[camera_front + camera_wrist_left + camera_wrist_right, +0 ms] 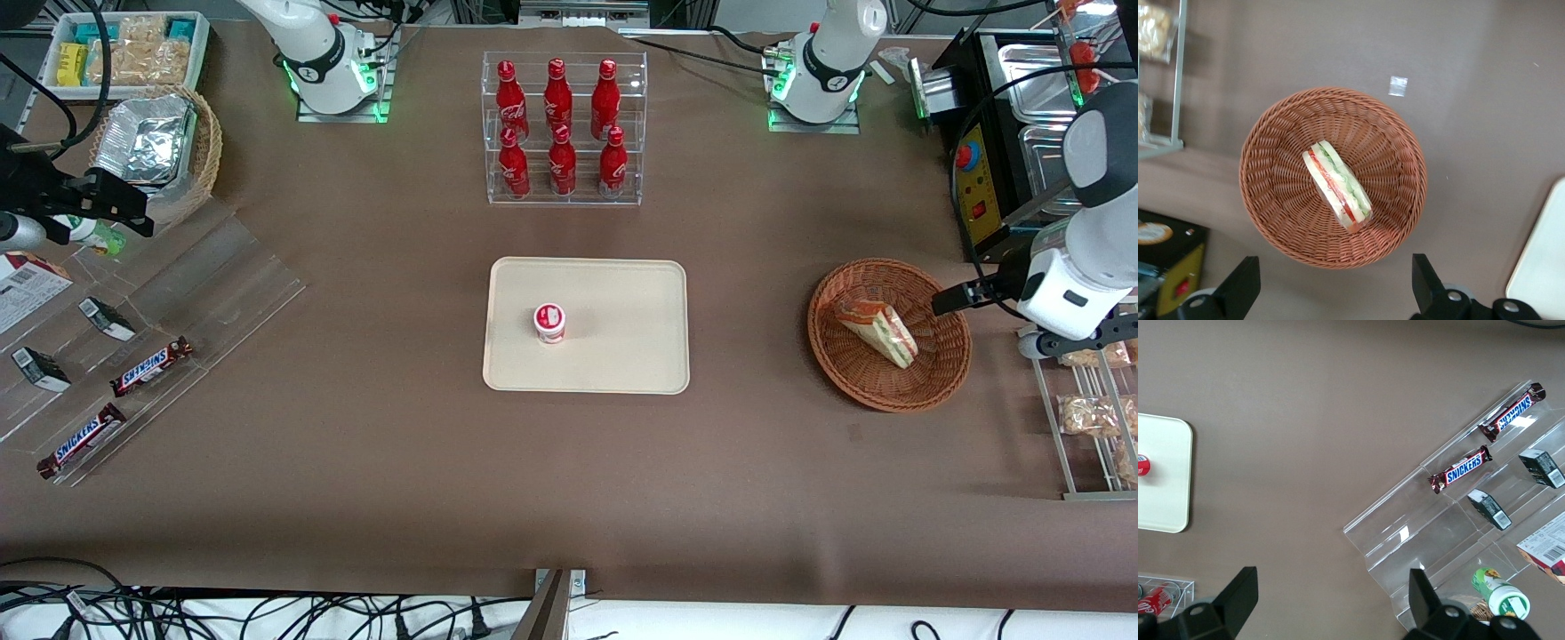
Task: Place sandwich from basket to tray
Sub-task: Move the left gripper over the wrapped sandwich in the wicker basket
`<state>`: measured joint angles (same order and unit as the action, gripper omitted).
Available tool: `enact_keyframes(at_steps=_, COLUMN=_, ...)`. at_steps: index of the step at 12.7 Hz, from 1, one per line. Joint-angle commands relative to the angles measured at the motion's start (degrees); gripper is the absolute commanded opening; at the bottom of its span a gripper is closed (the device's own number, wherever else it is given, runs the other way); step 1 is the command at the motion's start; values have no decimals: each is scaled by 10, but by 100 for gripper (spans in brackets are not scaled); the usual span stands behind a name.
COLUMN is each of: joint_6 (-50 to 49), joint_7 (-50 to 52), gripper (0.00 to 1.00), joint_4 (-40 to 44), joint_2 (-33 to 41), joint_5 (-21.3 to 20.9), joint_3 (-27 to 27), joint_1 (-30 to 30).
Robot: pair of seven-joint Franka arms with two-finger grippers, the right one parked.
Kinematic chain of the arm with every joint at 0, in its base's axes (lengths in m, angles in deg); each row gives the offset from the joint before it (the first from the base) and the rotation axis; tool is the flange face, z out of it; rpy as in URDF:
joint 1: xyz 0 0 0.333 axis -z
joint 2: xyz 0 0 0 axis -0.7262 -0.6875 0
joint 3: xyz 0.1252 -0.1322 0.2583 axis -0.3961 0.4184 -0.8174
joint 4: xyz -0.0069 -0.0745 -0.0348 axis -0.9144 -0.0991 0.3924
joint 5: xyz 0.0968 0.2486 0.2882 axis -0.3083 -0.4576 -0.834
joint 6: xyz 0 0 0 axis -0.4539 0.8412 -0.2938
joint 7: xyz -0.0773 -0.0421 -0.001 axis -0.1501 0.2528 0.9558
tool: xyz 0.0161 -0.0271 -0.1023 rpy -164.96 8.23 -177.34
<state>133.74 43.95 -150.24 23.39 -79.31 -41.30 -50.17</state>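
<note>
A brown table seen from above, with the working arm's gripper (956,300) hanging at the rim of a round reddish-brown woven basket (853,378), on the edge toward the working arm's end of the table. In the front view only 1 dark finger (953,300) shows, reaching in over the rim; the rest of the tool is cut off by the white wrist housing. From the wrist camera the gripper (1335,290) looks straight down with its 2 black fingers (1238,288) spread wide, roughly as far apart as the basket (1271,200) is across, and nothing is between them. The sandwich (1337,185), a triangular wedge in clear wrap with white bread and red, green and pale layers, lies inside the basket directly below the tool, well clear of both fingers. In the front view the sandwich (877,331) rests near the basket's middle, just beside the finger. The cream-beige tray (622,293) sits well apart from the gripper, toward the table's centre, and holds 1 small white-and-red cup (549,323); only 1 rounded corner of the tray (1541,267) shows from the wrist. Farther from the front camera than the tray stands a clear rack of 6 red bottles (558,124).
</note>
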Motion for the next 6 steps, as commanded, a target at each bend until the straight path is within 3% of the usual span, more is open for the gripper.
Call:
enact_keyframes(at_steps=1, joint_6=53, joint_7=68, gripper=100, joint_4=-67, joint_2=17, joint_5=-9, joint_3=3, joint_1=1)
enact_keyframes(at_steps=6, joint_6=146, joint_7=161, gripper=100, joint_4=-144, joint_2=18, joint_5=-39, joint_3=7, joint_1=0)
